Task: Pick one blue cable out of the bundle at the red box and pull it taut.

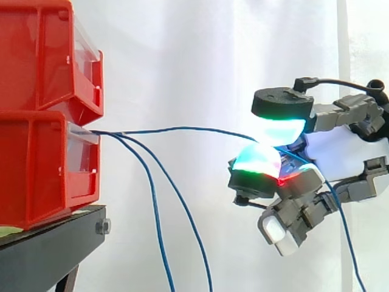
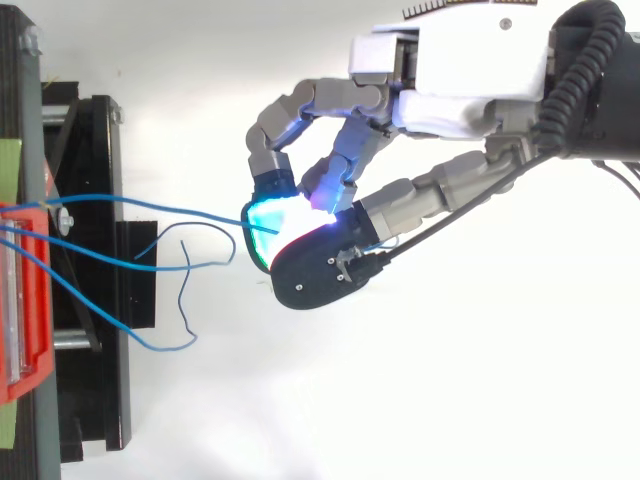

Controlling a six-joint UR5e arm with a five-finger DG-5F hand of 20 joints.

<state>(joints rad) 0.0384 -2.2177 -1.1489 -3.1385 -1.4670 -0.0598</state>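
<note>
Nearest in the side view is the grey, many-jointed robot hand (image 1: 346, 152). Its glowing fingertips (image 1: 275, 130) are closed pad against pad on one thin blue cable (image 1: 182, 129), a pinch that singles this strand out. Two loose blue cables (image 1: 181, 204) droop from the same lower red plastic bin (image 1: 36, 170) on the black metal stand (image 1: 48, 246). The held cable's long axis lies almost level from bin mouth to pads, with a faint upward bow, so I judge it near taut but not fully; its tail drops behind the hand. From above, the hand (image 2: 470, 60) grips the cable (image 2: 200, 215) between curled fingers. The strand points straight away from the bin (image 2: 22, 300), while the slack ones (image 2: 120, 266) curl beside the stand (image 2: 100, 150).
</note>
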